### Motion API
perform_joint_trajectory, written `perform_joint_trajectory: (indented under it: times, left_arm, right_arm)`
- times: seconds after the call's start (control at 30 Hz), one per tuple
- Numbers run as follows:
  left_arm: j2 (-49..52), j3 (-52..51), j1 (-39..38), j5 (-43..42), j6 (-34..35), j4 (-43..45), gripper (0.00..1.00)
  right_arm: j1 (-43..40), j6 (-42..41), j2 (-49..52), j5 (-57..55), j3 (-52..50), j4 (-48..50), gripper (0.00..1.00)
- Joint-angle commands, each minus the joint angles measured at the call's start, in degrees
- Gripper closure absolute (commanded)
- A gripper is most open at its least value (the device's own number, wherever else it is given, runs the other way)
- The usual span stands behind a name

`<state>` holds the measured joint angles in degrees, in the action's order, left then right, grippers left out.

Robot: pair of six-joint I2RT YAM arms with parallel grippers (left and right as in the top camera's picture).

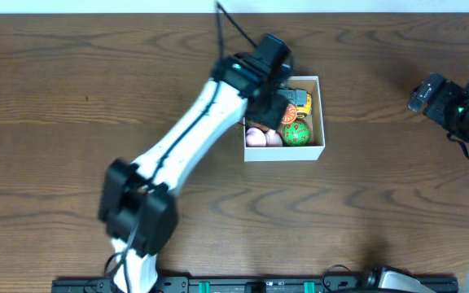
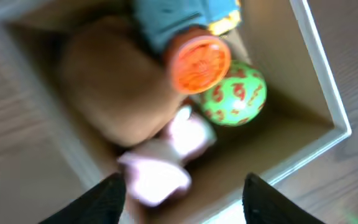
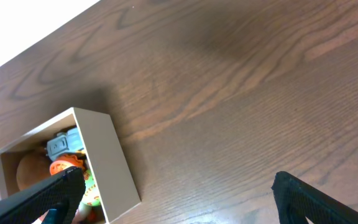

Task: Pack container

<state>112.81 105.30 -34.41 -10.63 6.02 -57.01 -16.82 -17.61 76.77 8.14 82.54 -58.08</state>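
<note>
The container (image 1: 322,122) is a square white-walled box with a tan inside, at the table's middle back. It holds a green ball with orange marks (image 1: 295,133), a pink soft toy (image 1: 260,138), an orange disc (image 1: 290,114) and a yellow toy (image 1: 303,101). My left gripper (image 2: 182,196) is open and empty, hovering over the box above the pink toy (image 2: 163,165), with the green ball (image 2: 234,94), the orange disc (image 2: 201,63) and a tan round toy (image 2: 114,87) ahead. My right gripper (image 3: 173,199) is open and empty over bare table, right of the container (image 3: 107,155).
The left arm (image 1: 194,130) stretches from the front left across the table to the box. The right arm (image 1: 454,106) sits at the far right edge. A black rail (image 1: 251,285) runs along the front edge.
</note>
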Motion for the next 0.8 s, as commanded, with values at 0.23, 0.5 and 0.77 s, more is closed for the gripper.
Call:
perform_joint_trajectory:
  times: [0.23, 0.5, 0.77]
  left_arm:
    - [-27.5, 0.7, 12.4, 21.1, 5.5, -8.3, 0.02]
    - [-40.3, 0.7, 25.1, 21.2, 5.7, -12.1, 0.02]
    - [-44.7, 0.7, 29.3, 21.2, 5.7, -16.9, 0.02]
  right_arm:
    - [-0.3, -0.8, 0.2, 0.2, 0.1, 0.0, 0.01]
    - [0.3, 5.5, -0.2, 5.8, 0.2, 4.3, 0.01]
    - [8.7, 24.6, -9.7, 18.9, 0.2, 6.9, 0.01]
